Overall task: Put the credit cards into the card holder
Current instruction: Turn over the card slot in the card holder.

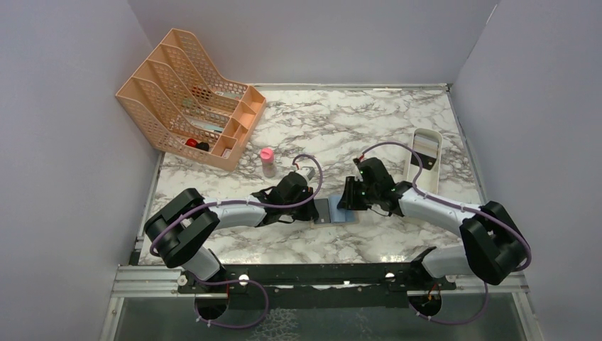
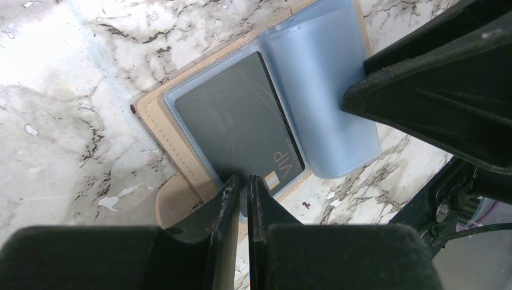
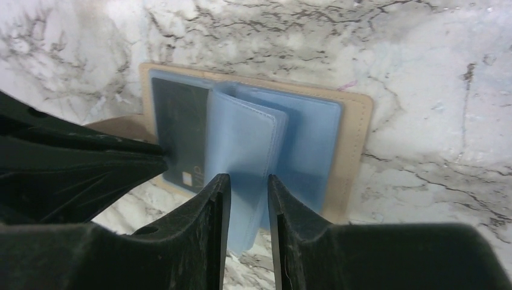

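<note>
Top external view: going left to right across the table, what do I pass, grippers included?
rack → bottle → left gripper → card holder → right gripper → tray

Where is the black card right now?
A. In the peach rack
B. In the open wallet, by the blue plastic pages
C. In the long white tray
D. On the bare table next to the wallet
B: the black card lies in the left half of the open card holder, framed by its tan edge and next to its light blue pages.
</note>
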`<action>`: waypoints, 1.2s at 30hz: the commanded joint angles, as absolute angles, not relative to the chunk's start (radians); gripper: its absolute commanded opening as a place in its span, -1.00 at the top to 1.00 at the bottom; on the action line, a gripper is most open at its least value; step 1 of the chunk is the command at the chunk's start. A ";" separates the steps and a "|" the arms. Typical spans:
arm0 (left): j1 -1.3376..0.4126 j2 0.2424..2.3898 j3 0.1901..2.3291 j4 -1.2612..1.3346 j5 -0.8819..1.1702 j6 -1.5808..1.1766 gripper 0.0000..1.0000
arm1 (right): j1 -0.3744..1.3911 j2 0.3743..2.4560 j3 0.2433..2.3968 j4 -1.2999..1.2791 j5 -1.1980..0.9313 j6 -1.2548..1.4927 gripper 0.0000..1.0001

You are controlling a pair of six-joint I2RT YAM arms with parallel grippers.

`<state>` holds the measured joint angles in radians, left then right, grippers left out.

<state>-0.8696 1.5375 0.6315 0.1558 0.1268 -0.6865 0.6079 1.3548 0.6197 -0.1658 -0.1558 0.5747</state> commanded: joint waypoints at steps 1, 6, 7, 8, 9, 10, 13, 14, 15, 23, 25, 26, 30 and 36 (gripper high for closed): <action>-0.868 1.548 0.622 0.164 0.106 -0.672 0.72 | 0.613 1.319 0.623 -0.128 -0.270 0.565 0.34; -0.869 1.546 0.618 0.165 0.114 -0.672 0.72 | 0.614 1.312 0.621 -0.105 -0.328 0.587 0.22; -0.868 1.546 0.619 0.166 0.119 -0.671 0.72 | 0.613 1.314 0.620 -0.095 -0.343 0.594 0.19; -0.868 1.546 0.617 0.164 0.122 -0.670 0.71 | 0.613 1.318 0.619 -0.083 -0.358 0.598 0.18; -0.869 1.544 0.616 0.163 0.124 -0.670 0.71 | 0.614 1.325 0.620 -0.069 -0.374 0.604 0.17; -0.869 1.542 0.613 0.163 0.124 -0.672 0.71 | 0.614 1.332 0.619 -0.046 -0.393 0.608 0.16; -0.868 1.531 0.609 0.158 0.126 -0.675 0.71 | 0.613 1.358 0.608 0.002 -0.431 0.625 0.16; -0.869 1.524 0.611 0.147 0.126 -0.675 0.70 | 0.614 1.366 0.604 0.016 -0.441 0.633 0.16; -0.869 1.511 0.616 0.130 0.124 -0.673 0.69 | 0.614 1.375 0.604 0.024 -0.451 0.639 0.16; -0.864 1.367 0.662 0.011 0.088 -0.664 0.62 | 0.613 1.408 0.606 0.038 -0.434 0.651 0.16; -0.864 1.353 0.655 0.022 0.083 -0.672 0.62 | 0.614 1.422 0.609 0.042 -0.422 0.645 0.18; -0.864 1.352 0.650 0.029 0.081 -0.677 0.62 | 0.614 1.429 0.610 0.041 -0.417 0.645 0.18; -0.864 1.359 0.635 0.054 0.081 -0.681 0.62 | 0.614 1.440 0.618 0.008 -0.370 0.637 0.20; -0.864 1.415 0.675 0.071 0.091 -0.655 0.62 | 0.614 1.407 0.650 -0.104 -0.249 0.612 0.22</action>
<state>-0.8677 1.3746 0.6338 0.0525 0.1036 -0.6762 0.6079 1.4300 0.6128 -0.0162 -0.3626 0.6346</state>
